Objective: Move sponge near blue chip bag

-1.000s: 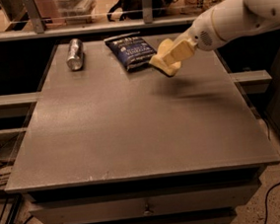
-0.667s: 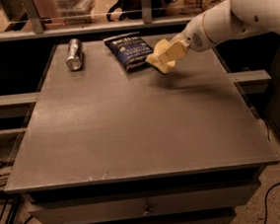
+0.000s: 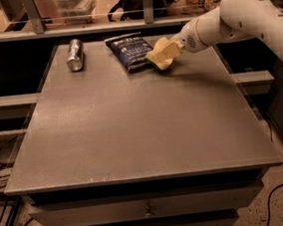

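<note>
We have the hand [image 3: 168, 48] releasing the sponge [image 3: 156, 58] right beside the bag [image 3: 130, 51], nearly done; left: finish letting go.

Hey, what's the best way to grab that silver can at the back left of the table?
Grip the silver can across its round middle, from above: it seems to lie on its side, long axis pointing away. The end effector sits beside the blue chip bag, releasing the sponge.
</note>
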Tool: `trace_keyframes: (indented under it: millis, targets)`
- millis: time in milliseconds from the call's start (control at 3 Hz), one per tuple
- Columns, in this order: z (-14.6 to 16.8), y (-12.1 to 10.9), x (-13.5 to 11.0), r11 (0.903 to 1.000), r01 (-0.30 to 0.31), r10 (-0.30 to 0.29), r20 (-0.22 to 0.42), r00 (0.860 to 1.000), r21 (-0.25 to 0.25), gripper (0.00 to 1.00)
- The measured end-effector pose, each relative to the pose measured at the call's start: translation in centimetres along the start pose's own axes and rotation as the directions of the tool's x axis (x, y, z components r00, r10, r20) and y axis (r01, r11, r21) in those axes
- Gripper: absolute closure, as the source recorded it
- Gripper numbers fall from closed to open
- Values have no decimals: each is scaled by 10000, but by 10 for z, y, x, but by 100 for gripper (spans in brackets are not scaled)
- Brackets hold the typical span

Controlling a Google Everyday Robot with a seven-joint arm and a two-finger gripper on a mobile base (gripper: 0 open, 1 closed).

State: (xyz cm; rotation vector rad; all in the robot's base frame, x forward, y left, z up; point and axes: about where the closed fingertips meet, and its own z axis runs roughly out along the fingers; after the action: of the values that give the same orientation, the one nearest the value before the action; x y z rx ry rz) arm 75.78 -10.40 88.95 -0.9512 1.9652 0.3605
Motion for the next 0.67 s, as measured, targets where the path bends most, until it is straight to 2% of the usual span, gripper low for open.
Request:
trace_keyframes:
  millis: [333,667]
  targets:
    - [7,-10,-3,10000,-28,27,102,9999,93,12]
    - [9,-8,-3,10000,-25,24,90,10000,51,0]
